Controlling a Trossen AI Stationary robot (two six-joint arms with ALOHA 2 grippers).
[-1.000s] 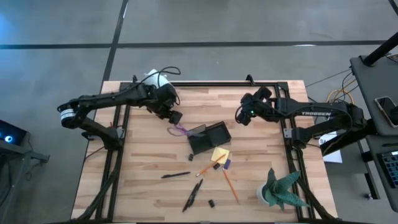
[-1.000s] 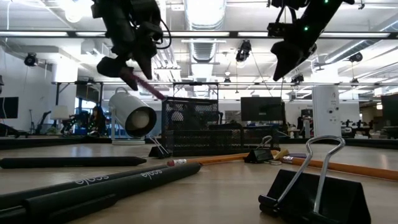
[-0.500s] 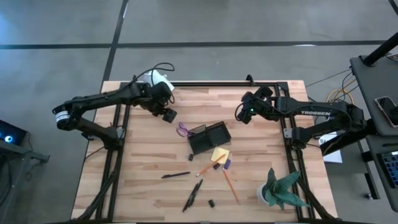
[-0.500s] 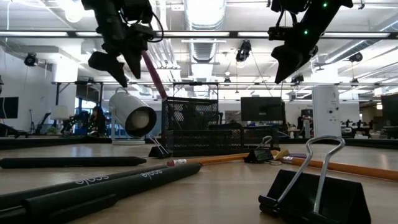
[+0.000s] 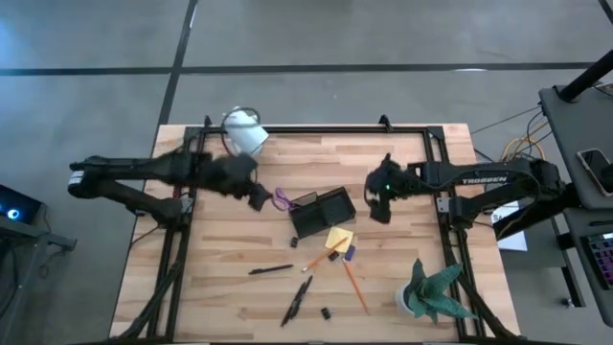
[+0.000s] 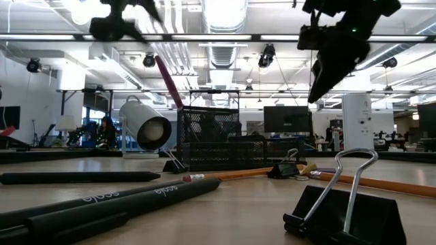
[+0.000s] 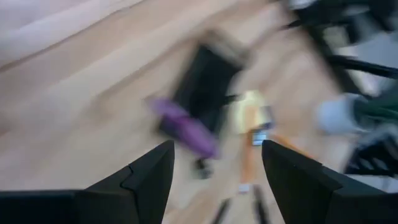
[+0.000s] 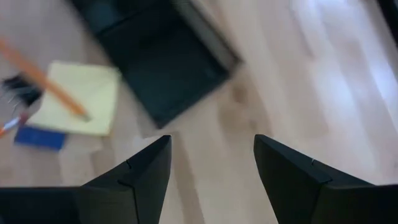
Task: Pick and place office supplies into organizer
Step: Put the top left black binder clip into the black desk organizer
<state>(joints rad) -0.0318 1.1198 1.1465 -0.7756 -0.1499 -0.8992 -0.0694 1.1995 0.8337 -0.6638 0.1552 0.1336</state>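
The purple-handled scissors [image 5: 281, 199] stand slanted with their blade end in the left compartment of the dark organizer [image 5: 324, 213], and their handles [image 6: 167, 80] lean out over its left wall. My left gripper [image 5: 255, 193] is open and empty just left of the scissors, which show blurred in its wrist view [image 7: 186, 127]. My right gripper [image 5: 376, 203] is open and empty, up in the air right of the organizer [image 8: 165, 62]. The yellow sticky pad [image 5: 338, 238], orange pencils [image 5: 356, 286], black pens [image 5: 297, 300] and a small black piece [image 5: 326, 312] lie on the table nearer the front.
A white cylindrical camera [image 5: 244, 130] stands at the far left, and a green plant [image 5: 433, 293] at the near right. Black frame rails [image 5: 182, 240] run along both sides of the table. A binder clip [image 6: 340, 207] and pens [image 6: 102, 201] lie close to the low camera.
My left gripper has let go of the scissors, which now stand leaning in the organizer. It has then risen, shifting only a little toward the table's near edge. My right gripper has moved toward the near edge and down, closer to the organizer.
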